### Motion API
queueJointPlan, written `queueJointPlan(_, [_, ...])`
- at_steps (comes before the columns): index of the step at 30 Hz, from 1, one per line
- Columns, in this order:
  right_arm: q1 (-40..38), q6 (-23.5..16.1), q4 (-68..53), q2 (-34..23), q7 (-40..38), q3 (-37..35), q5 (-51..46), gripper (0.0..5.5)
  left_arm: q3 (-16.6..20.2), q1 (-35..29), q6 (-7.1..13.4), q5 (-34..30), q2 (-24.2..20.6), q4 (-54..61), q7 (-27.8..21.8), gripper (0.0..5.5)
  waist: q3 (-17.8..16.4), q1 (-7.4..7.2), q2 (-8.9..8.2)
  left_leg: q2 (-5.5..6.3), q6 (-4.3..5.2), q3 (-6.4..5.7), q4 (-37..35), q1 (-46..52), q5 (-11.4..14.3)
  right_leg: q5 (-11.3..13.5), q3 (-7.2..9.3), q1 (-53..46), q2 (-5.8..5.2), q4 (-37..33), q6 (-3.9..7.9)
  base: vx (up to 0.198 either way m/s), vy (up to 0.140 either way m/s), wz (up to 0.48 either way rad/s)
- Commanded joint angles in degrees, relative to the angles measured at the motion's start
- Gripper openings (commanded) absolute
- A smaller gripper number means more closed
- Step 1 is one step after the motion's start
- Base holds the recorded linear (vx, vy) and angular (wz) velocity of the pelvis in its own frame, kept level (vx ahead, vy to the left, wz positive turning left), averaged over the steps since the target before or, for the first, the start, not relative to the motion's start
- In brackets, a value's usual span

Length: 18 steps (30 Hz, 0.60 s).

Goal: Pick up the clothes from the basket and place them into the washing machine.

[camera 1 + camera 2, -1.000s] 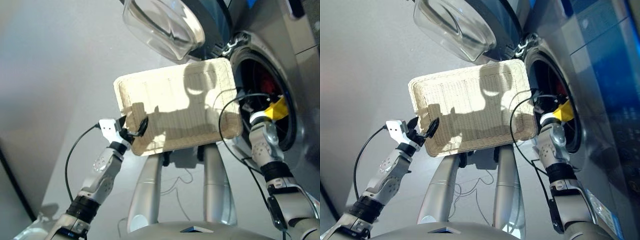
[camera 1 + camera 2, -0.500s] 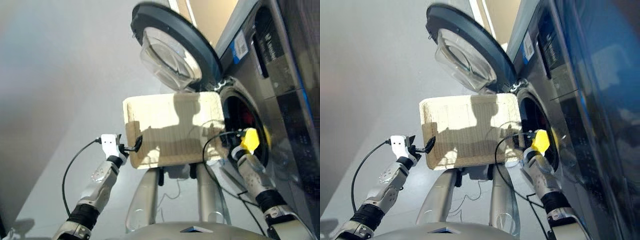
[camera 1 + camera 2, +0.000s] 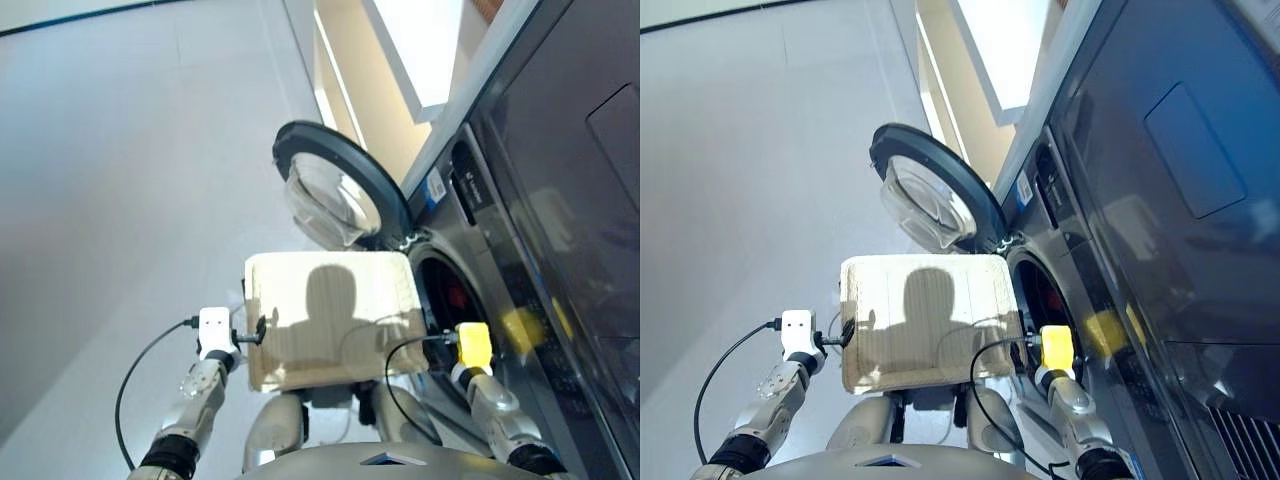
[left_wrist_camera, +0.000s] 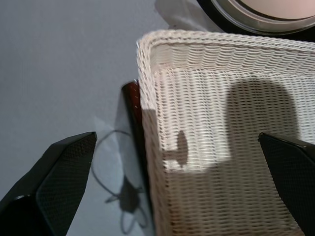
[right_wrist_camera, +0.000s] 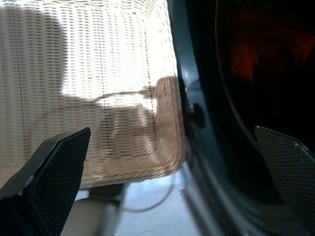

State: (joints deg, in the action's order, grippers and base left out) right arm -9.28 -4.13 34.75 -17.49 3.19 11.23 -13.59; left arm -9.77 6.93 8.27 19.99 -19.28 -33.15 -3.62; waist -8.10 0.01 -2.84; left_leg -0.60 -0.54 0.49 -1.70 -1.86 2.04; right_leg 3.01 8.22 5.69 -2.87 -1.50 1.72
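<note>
Cream-white woven rectangular basket (image 3: 330, 320) just beside dark grey washing machine (image 3: 480, 250), long axis toward drum mouth; red cloth (image 5: 256, 54), perhaps coral garment, inside. Left gripper (image 4: 177, 191) and right gripper (image 5: 172, 182) spread wide, holding nothing.

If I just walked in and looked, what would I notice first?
Probably the big round door of the washing machine, swung wide open above the basket. The cream woven basket sits right in front of the drum mouth and looks empty, and something red shows inside the dark drum. An open end effector hangs at each side of the basket: the left end effector by its outer edge, the right end effector by the machine.
</note>
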Motion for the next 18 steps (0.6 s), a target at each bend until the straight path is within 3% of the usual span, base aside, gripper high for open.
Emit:
queueJointPlan(1, [-1.9, -0.4, -0.3, 0.0, 0.5, 1.4, 4.4, 5.5, 2.5, 0.7, 0.8, -3.8, 0.6, -1.7, 0.7, 5.5, 3.2, -0.21, -0.66, 1.15, 2.47, 1.74, -2.8, 0.0, -4.8, 2.5, 0.44, -1.8, -2.06, -1.0, 6.11, 0.0, 0.0, 0.0])
queueJointPlan(8, [-1.8, 1.2, 0.2, -0.5, 2.1, 3.6, 9.9, 5.5, 4.7, 3.6, -1.2, -4.0, 3.3, -4.0, 1.1, 5.5, 5.0, -0.19, -0.48, 0.53, 2.51, 1.81, -3.3, 4.5, -3.9, 0.7, 0.46, -6.6, -1.52, -1.1, 5.66, 0.0, 0.0, 0.0])
queueJointPlan(18, [-2.3, 2.6, 2.5, 0.7, 3.4, 3.2, 8.1, 5.5, 3.6, 5.3, -3.3, -7.8, 3.7, -4.8, -0.4, 5.5, 5.7, -0.61, 0.86, 0.62, 1.92, 1.63, -3.3, 7.6, -3.0, -0.6, -0.24, -9.3, -1.38, -0.3, 5.3, 0.0, 0.0, 0.0])
